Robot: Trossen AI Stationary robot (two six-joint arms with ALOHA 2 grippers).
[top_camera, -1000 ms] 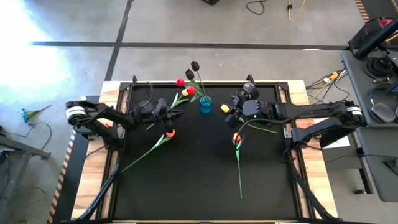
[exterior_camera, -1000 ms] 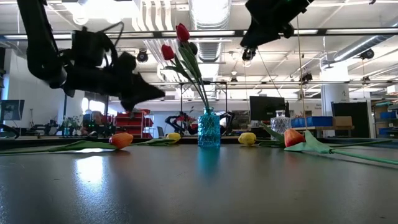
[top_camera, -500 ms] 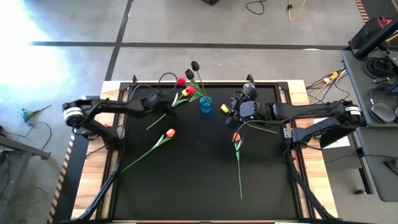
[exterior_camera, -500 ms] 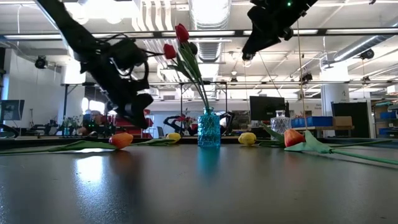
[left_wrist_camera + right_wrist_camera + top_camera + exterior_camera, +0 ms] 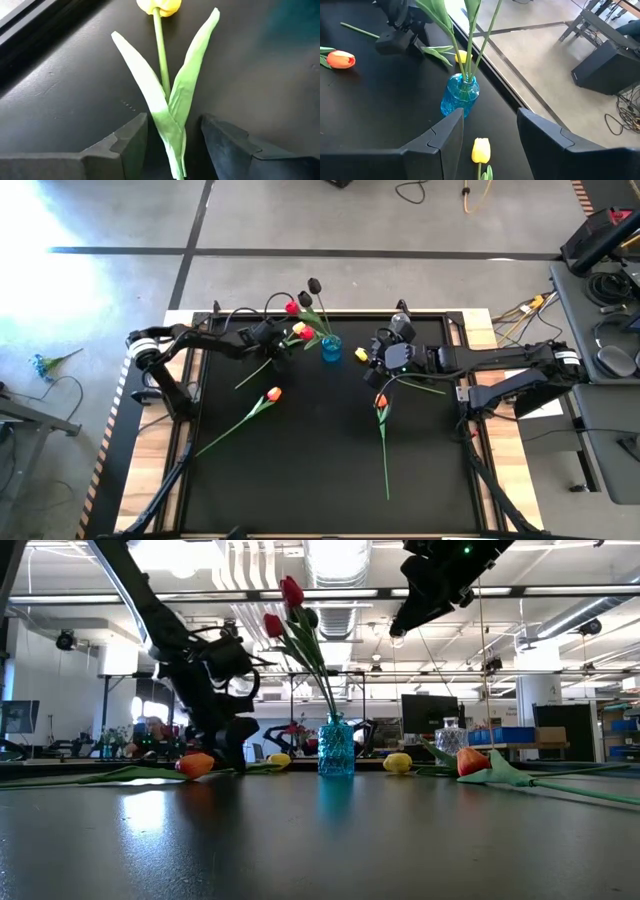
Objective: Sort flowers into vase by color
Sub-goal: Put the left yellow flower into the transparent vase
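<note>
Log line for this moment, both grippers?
left gripper: open, straddling yellow artificial tulip lying on table | right gripper: open, above table near blue glass vase

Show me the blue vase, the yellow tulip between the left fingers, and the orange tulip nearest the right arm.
blue vase (image 5: 460, 95), right wrist view, glass body
yellow tulip (image 5: 159, 6), left wrist view, flower head
orange tulip (image 5: 380, 401), high view, flower head

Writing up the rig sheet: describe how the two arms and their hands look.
Both arms are dark and jointed, each with a white band near its base and black cables looping along it. The left hand and right hand each have two broad, blocky, matte dark-grey fingers.
</note>
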